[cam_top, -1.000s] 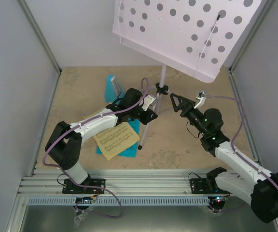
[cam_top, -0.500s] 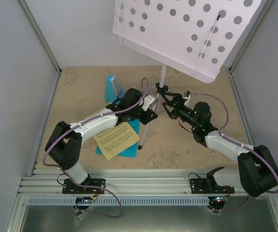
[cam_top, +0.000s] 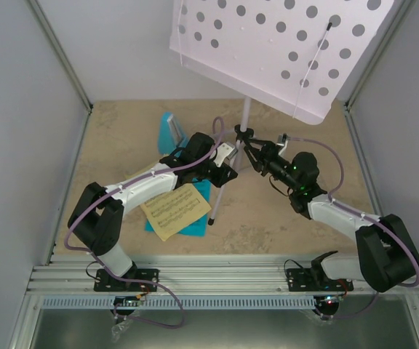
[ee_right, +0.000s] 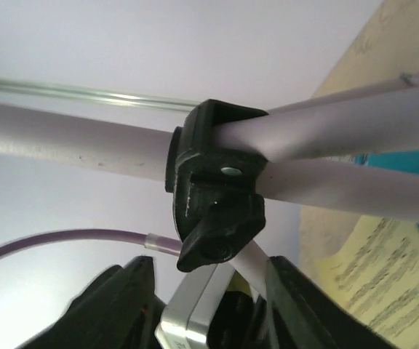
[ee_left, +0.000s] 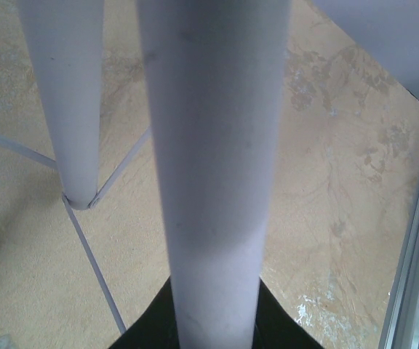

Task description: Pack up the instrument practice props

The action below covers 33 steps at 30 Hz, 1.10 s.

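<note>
The stand is seen upright in the middle of the table, its desk tilted high at the back. One leg is clamped by the left claw. The right claw is set at the black hub, a finger on each side of the knob; whether it grips cannot be told. The metronome is stood behind the left arm. The yellow sheet is laid over the cyan sheet beside the leg's foot.
</note>
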Available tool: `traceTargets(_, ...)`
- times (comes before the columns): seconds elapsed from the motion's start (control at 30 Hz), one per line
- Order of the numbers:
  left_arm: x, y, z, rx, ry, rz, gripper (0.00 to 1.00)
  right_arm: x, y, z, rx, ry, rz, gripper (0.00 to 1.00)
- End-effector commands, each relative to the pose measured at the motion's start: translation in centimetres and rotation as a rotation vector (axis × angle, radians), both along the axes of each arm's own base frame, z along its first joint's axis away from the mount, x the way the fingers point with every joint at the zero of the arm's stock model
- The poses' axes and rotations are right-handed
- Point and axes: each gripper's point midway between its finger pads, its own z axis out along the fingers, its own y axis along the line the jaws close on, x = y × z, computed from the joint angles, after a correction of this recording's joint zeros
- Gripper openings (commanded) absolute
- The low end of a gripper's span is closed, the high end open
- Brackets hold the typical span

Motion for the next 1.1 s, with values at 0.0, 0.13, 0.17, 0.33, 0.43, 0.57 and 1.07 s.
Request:
traceTargets(0.0, 0.7, -0.6, 2.8, -0.062, -0.016, 0.018, 0.00, 0.5, -0.1, 1.8, 0.033, -0.050, -0.011, 0.35)
traceTargets(0.13, 0.6, -0.6, 2.8, -0.064, -0.013, 0.014, 0.00, 0.3, -0.1, 1.5, 0.030, -0.048, -0.009, 0.12)
traceTargets(0.17, 0.6, -0.6, 2.8, -0.065, -0.014, 0.013, 0.00, 0.3, -0.2, 1.3, 0.034, -0.045, -0.010, 0.08)
traceTargets(0.33, 0.6, -0.6, 3.0, -0.066, -0.018, 0.013, 0.00, 0.1, -0.6, 0.5, 0.045, -0.026, -0.026, 0.09)
traceTargets(0.43, 0.6, -0.6, 3.1, -0.067, -0.020, 0.015, 0.00, 0.1, -0.9, 0.2, 0.038, -0.023, -0.040, 0.25)
traceTargets(0.57, 0.6, -0.5, 3.1, -0.066, -0.022, 0.017, 0.00, 0.4, -1.2, 0.3, 0.025, -0.035, -0.056, 0.39)
traceTargets(1.07, 0.6, -0.5, 3.2, -0.066, -0.025, 0.019, 0.00, 2.6, -1.3, 2.7, -0.288, -0.254, -0.110, 0.06)
